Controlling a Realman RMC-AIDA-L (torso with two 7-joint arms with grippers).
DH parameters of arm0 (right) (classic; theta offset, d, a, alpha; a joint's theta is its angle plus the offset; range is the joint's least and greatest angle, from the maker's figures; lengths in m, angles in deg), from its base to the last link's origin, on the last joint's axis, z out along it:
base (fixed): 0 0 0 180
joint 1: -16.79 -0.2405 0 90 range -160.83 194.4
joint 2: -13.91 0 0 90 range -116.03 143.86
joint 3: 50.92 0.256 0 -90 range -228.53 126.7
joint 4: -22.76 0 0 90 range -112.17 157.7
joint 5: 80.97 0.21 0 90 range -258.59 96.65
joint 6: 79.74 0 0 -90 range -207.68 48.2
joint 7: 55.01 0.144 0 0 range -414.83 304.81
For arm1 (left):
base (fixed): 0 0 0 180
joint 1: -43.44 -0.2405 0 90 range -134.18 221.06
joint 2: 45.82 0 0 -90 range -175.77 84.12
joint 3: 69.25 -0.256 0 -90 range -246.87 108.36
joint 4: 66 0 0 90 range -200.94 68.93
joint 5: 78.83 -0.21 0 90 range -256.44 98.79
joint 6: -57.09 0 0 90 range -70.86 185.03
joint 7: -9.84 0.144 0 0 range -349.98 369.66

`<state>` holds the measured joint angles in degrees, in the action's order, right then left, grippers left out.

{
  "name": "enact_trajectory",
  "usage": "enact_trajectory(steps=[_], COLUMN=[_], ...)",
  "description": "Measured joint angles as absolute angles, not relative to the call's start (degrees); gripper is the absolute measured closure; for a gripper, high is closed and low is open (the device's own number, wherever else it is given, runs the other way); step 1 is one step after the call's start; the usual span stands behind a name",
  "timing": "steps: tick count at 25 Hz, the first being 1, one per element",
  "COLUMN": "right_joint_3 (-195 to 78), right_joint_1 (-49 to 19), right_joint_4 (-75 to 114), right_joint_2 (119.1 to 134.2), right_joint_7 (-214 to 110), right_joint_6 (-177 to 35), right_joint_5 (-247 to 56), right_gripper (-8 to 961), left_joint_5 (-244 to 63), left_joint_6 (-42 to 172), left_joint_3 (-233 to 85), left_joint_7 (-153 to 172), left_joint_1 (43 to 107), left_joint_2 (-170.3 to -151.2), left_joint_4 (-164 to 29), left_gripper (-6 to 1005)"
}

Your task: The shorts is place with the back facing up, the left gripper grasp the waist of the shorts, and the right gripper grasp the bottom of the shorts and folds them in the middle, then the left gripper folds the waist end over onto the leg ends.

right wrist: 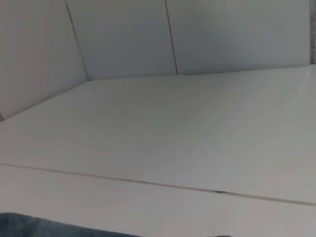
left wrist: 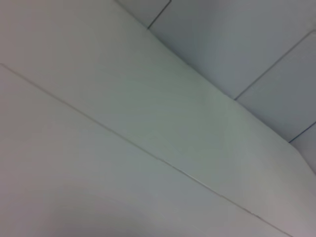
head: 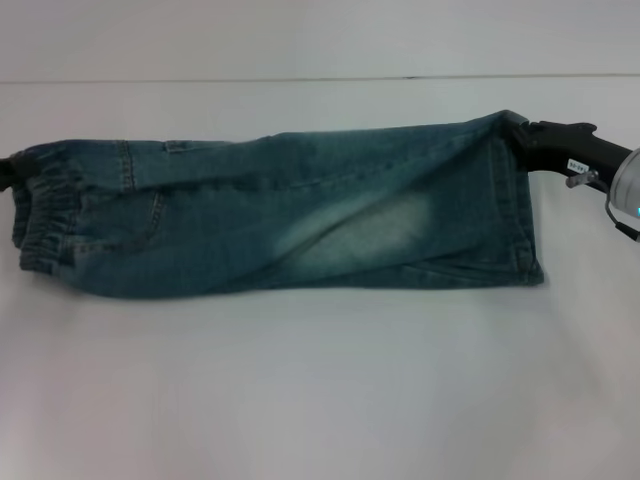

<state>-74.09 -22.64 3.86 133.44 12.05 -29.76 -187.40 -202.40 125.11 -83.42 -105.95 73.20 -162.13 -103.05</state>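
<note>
The shorts (head: 290, 220) lie folded lengthwise in a long band across the white table (head: 320, 390), in the head view. The ruffled waist (head: 45, 215) is at the left end and the leg ends (head: 520, 210) at the right. My right gripper (head: 528, 138) is shut on the far corner of the bottom of the shorts, which rises to a small peak there. Only a black sliver of my left gripper (head: 8, 170) shows at the picture's left edge, against the waist's far corner. A strip of denim (right wrist: 44, 228) shows in the right wrist view.
A seam line (head: 320, 78) crosses the table behind the shorts. The wrist views show bare white table (left wrist: 123, 163) and grey wall panels (right wrist: 123, 34) beyond its far edge.
</note>
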Motion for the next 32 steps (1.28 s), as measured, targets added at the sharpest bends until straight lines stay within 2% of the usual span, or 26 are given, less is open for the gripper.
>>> enact_trajectory(steps=[6,10,16,17,19,24,30,32], right_joint_3=[-75.4,-75.4,-75.4,-75.4,-75.4,-76.3,-78.7,-79.5], right_joint_1=[-23.3,-23.2,-22.8,-22.7,-22.7,-22.1,-19.6,-18.1], right_joint_4=[5.3,5.6,5.6,5.6,5.6,5.4,2.7,0.3], right_joint_2=[133.59,133.55,133.46,133.45,133.44,132.92,131.33,130.41], right_joint_7=[10.9,10.9,11.0,11.0,11.0,13.0,20.0,23.5], right_joint_6=[-32.6,-32.6,-32.8,-32.8,-32.8,-32.4,-24.3,-16.6], right_joint_5=[-187.0,-186.9,-186.9,-186.9,-186.9,-187.2,-187.3,-187.3], right_gripper=[889,747,484,436,393,285,178,157], left_joint_5=[-198.7,-197.5,-197.4,-197.4,-197.4,-197.3,-197.8,-198.7], left_joint_6=[124.3,122.4,121.0,120.9,120.9,121.5,126.9,130.3], left_joint_3=[-83.5,-83.5,-83.2,-83.3,-83.6,-83.6,-83.8,-83.8], left_joint_7=[-100.1,-99.3,-98.9,-98.9,-98.8,-98.7,-98.7,-98.8], left_joint_1=[73.6,73.4,72.9,72.8,72.8,72.7,70.9,69.8], left_joint_2=[-164.05,-164.21,-164.24,-164.25,-164.26,-164.22,-163.30,-162.65], left_joint_4=[-103.6,-103.6,-103.2,-103.0,-103.0,-102.9,-104.9,-106.3], left_gripper=[909,907,716,638,483,248,51,52])
